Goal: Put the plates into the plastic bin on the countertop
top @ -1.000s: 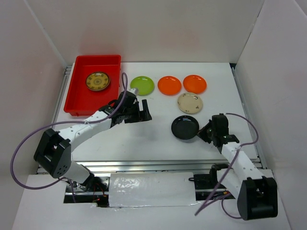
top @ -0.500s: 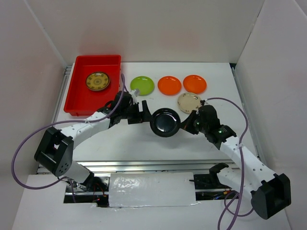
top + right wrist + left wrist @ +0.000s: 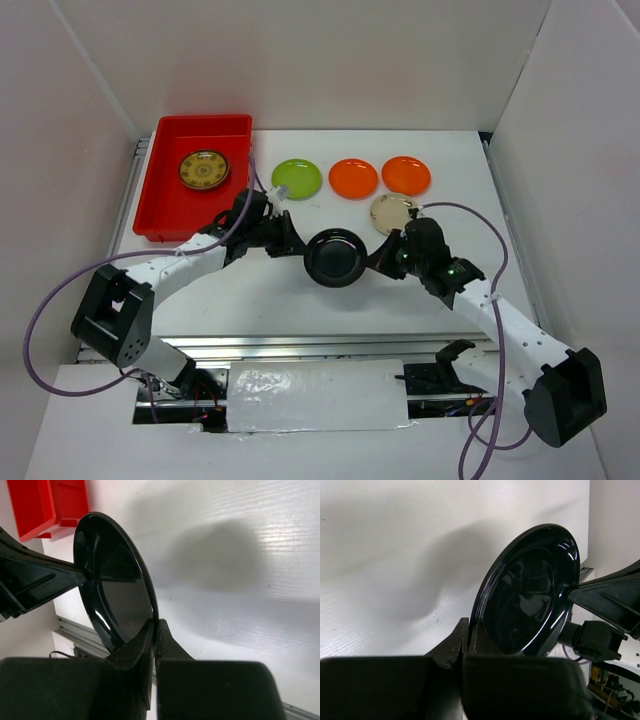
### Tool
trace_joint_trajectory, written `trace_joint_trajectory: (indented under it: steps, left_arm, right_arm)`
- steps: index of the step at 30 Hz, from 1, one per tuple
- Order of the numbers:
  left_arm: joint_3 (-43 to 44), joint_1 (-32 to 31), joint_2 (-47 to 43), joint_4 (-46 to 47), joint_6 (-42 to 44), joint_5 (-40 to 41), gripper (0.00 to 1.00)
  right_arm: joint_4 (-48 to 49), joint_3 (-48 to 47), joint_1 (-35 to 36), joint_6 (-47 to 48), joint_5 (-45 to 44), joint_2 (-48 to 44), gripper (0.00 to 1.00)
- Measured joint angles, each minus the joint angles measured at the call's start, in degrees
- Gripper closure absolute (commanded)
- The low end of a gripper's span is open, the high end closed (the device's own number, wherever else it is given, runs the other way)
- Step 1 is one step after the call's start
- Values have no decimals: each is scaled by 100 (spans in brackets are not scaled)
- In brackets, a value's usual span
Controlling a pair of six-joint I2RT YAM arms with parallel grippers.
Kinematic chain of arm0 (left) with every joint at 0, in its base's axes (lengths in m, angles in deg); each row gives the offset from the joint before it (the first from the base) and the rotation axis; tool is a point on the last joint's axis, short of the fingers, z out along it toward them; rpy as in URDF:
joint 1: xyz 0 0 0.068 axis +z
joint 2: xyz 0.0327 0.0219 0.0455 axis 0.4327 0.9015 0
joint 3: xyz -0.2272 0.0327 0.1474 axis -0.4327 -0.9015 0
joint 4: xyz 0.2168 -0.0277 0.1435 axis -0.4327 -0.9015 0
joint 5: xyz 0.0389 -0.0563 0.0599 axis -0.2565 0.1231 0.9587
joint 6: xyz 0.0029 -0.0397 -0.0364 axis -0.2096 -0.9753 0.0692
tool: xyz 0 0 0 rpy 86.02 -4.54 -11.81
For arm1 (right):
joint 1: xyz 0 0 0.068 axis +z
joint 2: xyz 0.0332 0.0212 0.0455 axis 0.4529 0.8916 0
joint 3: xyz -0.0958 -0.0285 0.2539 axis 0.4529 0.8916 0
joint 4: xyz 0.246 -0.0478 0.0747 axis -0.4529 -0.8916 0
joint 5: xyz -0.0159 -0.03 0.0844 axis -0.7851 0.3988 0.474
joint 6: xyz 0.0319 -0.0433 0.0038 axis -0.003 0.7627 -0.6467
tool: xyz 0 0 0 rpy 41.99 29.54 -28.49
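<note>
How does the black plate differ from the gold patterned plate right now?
The black plate is plain and glossy; the gold patterned plate carries a ring design. The black plate is held in the air, its rim pinched by the left gripper and the right gripper; the gold patterned plate lies flat in the red bin. Both are small and round.

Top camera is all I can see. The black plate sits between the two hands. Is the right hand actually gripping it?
Observer: Yes. In the right wrist view, the right hand pinches the rim of the black plate between closed fingers.
Operator: And the left hand?
Observer: Its wrist view shows the left hand closed on the opposite rim too.
Operator: Is the plate lying flat?
Observer: It is roughly level, but held clear of the countertop.
</note>
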State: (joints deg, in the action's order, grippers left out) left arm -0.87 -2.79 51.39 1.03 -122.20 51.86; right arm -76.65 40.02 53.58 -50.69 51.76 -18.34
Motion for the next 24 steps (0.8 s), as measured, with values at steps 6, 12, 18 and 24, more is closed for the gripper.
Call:
trace_joint_trajectory:
  steps: [6, 12, 18, 24]
  left_arm:
    - [-7, 214, -9, -7, -42, 39, 100]
    - [46, 992, -321, -389, -245, 723, 100]
    - [1008, 2732, -79, -1047, -660, 1923, 100]
    - [2610, 4140, 1652, -850, -890, 2159, 100]
  right_arm:
    - [343, -81, 22, -107, 234, 107, 0]
    - [496, -83, -284, -107, 273, -136, 0]
    - [417, -83, -885, 70, 245, -745, 0]
    - [278, -66, -1064, 323, 461, -734, 0]
